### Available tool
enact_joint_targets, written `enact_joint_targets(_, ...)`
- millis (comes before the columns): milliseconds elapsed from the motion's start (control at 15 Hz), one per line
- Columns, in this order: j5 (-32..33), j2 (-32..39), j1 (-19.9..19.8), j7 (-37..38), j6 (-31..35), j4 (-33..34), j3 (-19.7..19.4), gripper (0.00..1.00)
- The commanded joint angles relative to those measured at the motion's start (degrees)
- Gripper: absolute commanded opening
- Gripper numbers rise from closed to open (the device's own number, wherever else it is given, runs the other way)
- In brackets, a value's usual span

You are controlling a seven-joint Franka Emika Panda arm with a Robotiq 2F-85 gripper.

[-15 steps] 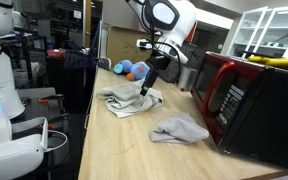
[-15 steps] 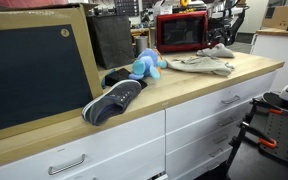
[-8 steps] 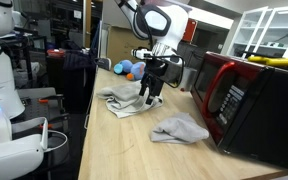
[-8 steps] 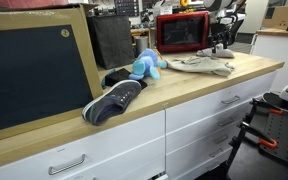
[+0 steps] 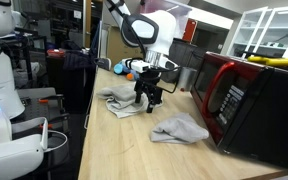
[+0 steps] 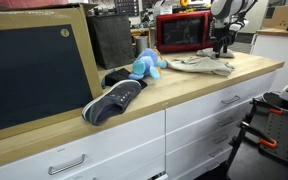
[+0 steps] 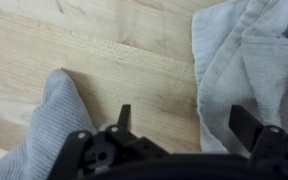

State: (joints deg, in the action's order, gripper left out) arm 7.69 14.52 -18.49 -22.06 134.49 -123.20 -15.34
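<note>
Hand (image 5: 148,100) hangs w/ jaws spread wide, gripping nothing, just over the crumpled grey cloth (image 5: 119,103) near the surface's (image 5: 114,150) front edge. Cloth looks soft, light, floppy. Best pinch a raised fold, IMO.

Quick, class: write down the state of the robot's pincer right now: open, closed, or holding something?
Pincer: open, holding nothing, above the edge of a grey cloth.

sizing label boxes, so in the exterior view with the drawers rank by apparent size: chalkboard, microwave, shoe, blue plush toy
1. chalkboard
2. shoe and microwave: about alike; the shoe is nearer the camera
3. blue plush toy
</note>
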Motion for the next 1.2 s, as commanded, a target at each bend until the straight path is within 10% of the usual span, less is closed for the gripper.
enact_joint_targets(0,0.1,-3.0,-0.4,-2.2,6.5,-5.3,0.8,1.00)
enact_joint_targets(200,-0.7,-3.2,-0.3,-2.9,10.7,-7.1,1.6,1.00)
enact_joint_targets(267,-1.0,-3.0,-0.4,-3.0,12.0,-7.5,1.9,0.75)
enact_joint_targets(933,-2.0,-3.3,-0.5,-2.7,16.4,-8.9,3.1,0.05)
enact_joint_targets(1133,-2.4,-4.7,-0.7,-2.7,16.2,-8.9,2.9,0.00)
